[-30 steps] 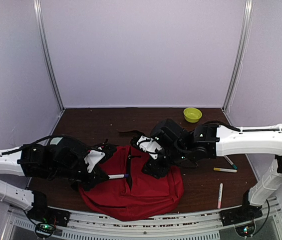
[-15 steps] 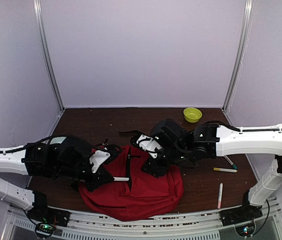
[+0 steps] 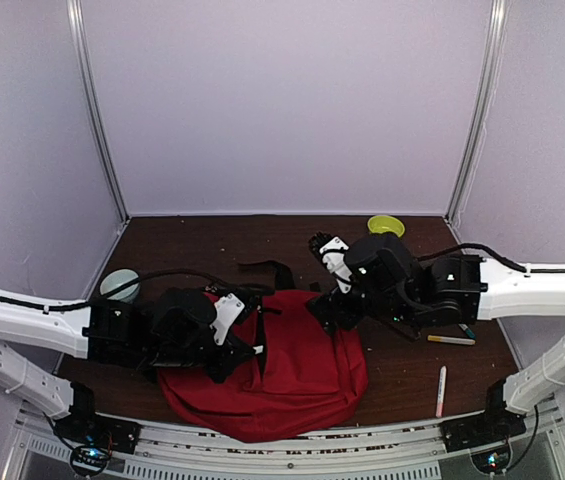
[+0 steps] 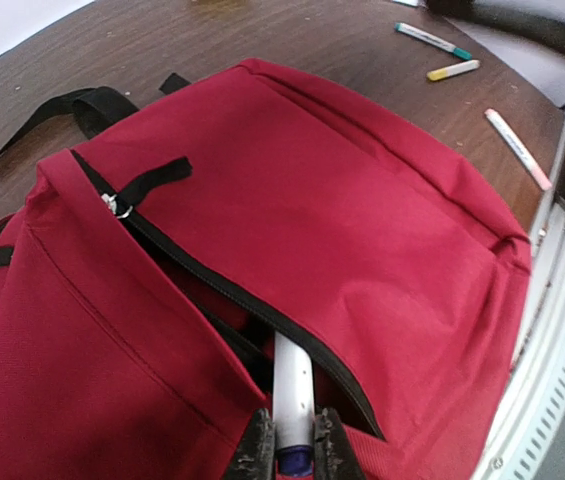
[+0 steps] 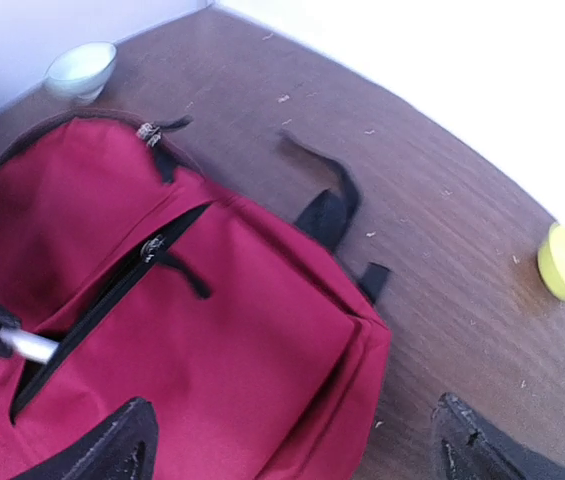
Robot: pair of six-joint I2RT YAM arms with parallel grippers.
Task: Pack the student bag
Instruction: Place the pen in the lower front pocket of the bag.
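Student bag: the red backpack (image 3: 297, 380) is laid flat on the dark worktop (image 3: 192, 245) near its front edge, between the two arms.
Front pocket (image 4: 247, 345): the zip is drawn open.
Left pincer (image 4: 292, 452): closed on a white marker (image 4: 293, 395), whose far end is tucked into the pocket opening.
Right pincer (image 5: 297, 450): fingers are spread wide, nothing is held, and it is poised above the bag's far right part.
Loose pens: a yellow-capped marker (image 3: 451, 340), a pink marker (image 3: 440, 390) and a teal-capped marker (image 4: 432, 40) are laid right of the bag.
Bowls: a green bowl (image 3: 386, 228) is set at the back right and a pale bowl (image 3: 119, 284) at the left.

Dark wooden table (image 3: 192, 240), red student bag (image 3: 302, 385), yellow bowl (image 3: 386, 226), pale bowl (image 3: 119, 284) — three markers (image 3: 441, 390) at right.
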